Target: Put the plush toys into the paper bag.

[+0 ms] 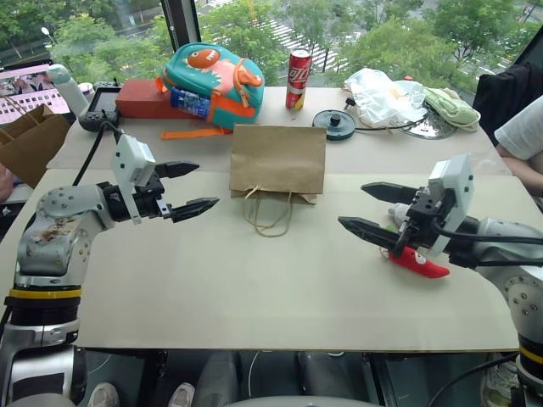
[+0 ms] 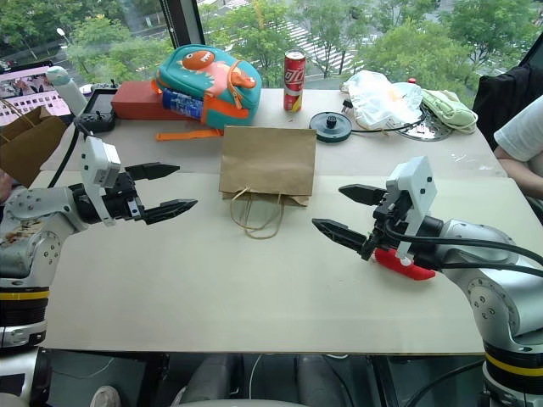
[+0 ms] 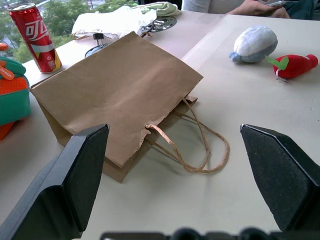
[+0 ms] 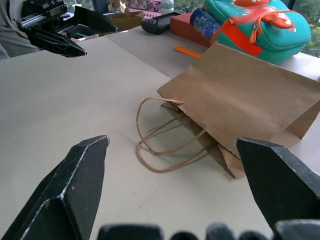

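From the head camera, the paper bag point(image 1: 277, 161) lies flat near the middle of the pale surface point(image 1: 254, 288), its mouth and twisted cord handles point(image 1: 268, 214) turned toward the robot. The left end effector point(image 1: 185, 187) hovers to the bag's left, fingers spread wide with nothing between them. The right end effector point(image 1: 369, 209) hangs to the bag's right, likewise wide open and empty. Just beneath and behind it lies the red chili plush toy point(image 1: 417, 262) on the surface, partly hidden by the arm. Behind the bag stand a teal dinosaur backpack point(image 1: 212, 83) and a red drink can point(image 1: 298, 79), with a crumpled plastic bag point(image 1: 382, 95) further right. A darker brown bag point(image 1: 30, 142) sits at the far left edge.

In the left wrist view, the two black fingers point(image 3: 75, 180) stand far apart, framing the paper bag and its cord loops. Beyond the bag, the bluish-grey plush toy point(image 3: 254, 44) and the red chili plush toy lie just beside each other, well apart from the bag.

In the right wrist view, this end effector's fingers point(image 4: 72, 185) are also spread wide and hold nothing. The bag lies ahead with its handles on the surface, the backpack behind it, and the left end effector shows across the surface.
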Robot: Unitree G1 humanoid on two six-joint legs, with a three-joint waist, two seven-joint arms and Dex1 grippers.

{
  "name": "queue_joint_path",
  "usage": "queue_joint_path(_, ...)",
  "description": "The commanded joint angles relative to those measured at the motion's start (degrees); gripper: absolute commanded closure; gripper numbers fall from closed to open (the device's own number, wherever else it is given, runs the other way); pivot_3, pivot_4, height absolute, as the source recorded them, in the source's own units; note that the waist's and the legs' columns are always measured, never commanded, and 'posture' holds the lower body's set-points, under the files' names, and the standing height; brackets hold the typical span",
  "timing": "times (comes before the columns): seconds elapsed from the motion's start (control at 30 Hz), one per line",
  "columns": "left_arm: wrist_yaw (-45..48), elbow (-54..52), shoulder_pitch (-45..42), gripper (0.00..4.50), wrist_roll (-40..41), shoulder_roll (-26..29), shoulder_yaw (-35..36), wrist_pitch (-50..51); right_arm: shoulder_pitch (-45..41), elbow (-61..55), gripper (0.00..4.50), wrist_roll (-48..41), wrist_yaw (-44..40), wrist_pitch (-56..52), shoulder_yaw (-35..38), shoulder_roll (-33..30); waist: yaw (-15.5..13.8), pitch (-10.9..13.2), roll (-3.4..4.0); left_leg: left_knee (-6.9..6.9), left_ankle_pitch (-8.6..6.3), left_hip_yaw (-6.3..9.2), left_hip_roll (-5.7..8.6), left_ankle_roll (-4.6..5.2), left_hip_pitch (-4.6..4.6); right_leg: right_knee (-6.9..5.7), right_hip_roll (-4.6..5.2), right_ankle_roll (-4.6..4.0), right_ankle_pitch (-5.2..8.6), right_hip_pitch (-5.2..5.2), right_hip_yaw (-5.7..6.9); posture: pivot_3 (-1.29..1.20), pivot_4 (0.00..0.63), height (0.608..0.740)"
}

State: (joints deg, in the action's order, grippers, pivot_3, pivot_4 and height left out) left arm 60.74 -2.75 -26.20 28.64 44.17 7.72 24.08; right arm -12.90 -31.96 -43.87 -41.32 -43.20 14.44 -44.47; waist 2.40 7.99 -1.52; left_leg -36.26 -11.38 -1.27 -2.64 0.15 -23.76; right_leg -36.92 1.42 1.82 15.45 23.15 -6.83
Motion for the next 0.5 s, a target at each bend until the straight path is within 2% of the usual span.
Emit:
queue_joint_path(0.03,0.11,-0.37,-1.52,0.0,0.92,0.3,1.19,0.37,-0.28,-1.35,0.02,-0.46,0.19,1.36,1.14,-0.05,0.0,0.0,0.0,0.0,0.0,0.0,0.0,0.0,0.0,0.0,0.0,0.0,0.0,0.0,0.0,0.0,0.15,0.733)
queue_joint_path(0.2,2.28,2.07,-1.99,0.0,-1.69,0.94,-0.95,-2.35,0.01,-1.86,0.02,-0.28,0.83,1.42,0.56,0.37,0.0,0.0,0.0,0.0,0.0,0.0,0.0,0.0,0.0,0.0,0.0,0.0,0.0,0.0,0.0,0.0,0.15,0.733)
queue_joint_path(0.27,3.28,7.15,-3.18,0.0,-8.22,1.11,-4.91,-9.74,0.21,-2.68,0.02,-1.03,1.26,0.97,0.74,0.57,-0.06,0.0,0.0,0.0,0.0,0.0,0.01,0.0,0.01,0.0,0.0,0.0,0.0,0.0,0.0,0.0,0.15,0.733)
queue_joint_path(0.33,0.6,19.1,-7.98,0.0,-20.19,-0.59,-11.91,-25.68,0.5,-3.89,0.02,-1.9,1.96,0.37,0.94,0.68,-0.36,0.0,0.01,-0.01,0.0,0.0,0.02,0.0,0.01,-0.01,0.0,-0.01,0.0,-0.01,0.0,0.0,0.15,0.733)
queue_joint_path(0.5,-9.18,43.37,-20.81,0.0,-37.04,-6.25,-21.35,-54.67,1.81,-6.78,0.02,-3.34,3.89,-0.45,0.95,0.92,-1.69,0.0,0.0,-0.12,0.01,0.0,0.07,0.01,-0.06,0.03,0.01,-0.01,-0.01,-0.02,0.0,0.0,0.15,0.733)
